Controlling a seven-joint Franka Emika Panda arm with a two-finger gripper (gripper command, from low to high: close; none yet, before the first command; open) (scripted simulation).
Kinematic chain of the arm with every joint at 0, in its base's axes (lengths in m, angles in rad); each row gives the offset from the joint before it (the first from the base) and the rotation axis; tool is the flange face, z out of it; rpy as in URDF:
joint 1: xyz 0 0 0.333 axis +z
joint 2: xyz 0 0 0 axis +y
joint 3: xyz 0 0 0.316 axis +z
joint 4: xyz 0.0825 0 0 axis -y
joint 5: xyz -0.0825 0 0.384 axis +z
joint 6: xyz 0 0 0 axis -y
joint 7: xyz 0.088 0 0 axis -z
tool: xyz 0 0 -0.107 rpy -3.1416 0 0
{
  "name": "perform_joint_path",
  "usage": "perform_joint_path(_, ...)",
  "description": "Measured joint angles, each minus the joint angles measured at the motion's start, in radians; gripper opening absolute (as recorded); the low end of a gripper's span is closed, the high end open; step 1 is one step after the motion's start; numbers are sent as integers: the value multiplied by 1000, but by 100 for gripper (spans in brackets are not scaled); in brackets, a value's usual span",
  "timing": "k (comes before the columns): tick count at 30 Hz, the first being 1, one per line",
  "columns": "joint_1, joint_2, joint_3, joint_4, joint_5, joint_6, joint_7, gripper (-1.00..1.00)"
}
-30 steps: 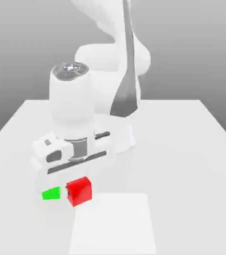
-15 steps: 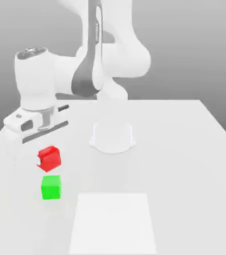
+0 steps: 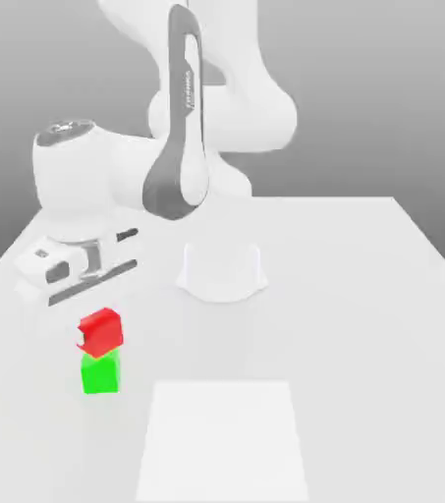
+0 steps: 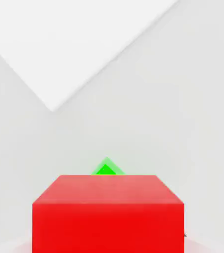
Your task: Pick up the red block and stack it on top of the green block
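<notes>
1 arm, 1 gripper (image 3: 100,336), 2 blks total: 1 red block (image 3: 101,332) & 1 green block (image 3: 100,373). Also 1 table (image 3: 344,324), pale grey, w/ 1 flat white sq. panel (image 3: 222,442) on it, nearer the camera than the blks, toward the exterior view's right of them. 1 white rounded base (image 3: 222,273) near mid-table.

Arm (image 3: 177,147) pose: white w/ dark grey trim, bent, upper part high up nr. the middle, then reaching over to the exterior view's left. Wrist (image 3: 69,182) is approx. vertical, hand (image 3: 74,270) below it pointing down at the tabletop. Hand's long dark strip runs at a slant, its end toward the exterior view's right sitting higher.

Fingers: closed on the red block, 1 pale finger each side of it, gripping it. Hand view has the red blk big & close, w/ pale bits of the fingers beside it.

Red block pos.: held directly under the hand, in the exterior view just over the green block, its lower edge overlapping the green's top edge. Can't tell if the 2 touch or if there's a small gap b/w them. Red is turned rel. to green: in the hand view red's edges run straight across, while a green corner pokes out pointed from behind it. Green block sits upright on the table, flat on its base.
</notes>
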Motion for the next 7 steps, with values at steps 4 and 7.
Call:
perform_joint_path(4, 6, 40, 6, 1, 46, 33, -33, -100)
perform_joint_path(7, 10, 68, 11, 1, 78, 57, -56, -100)
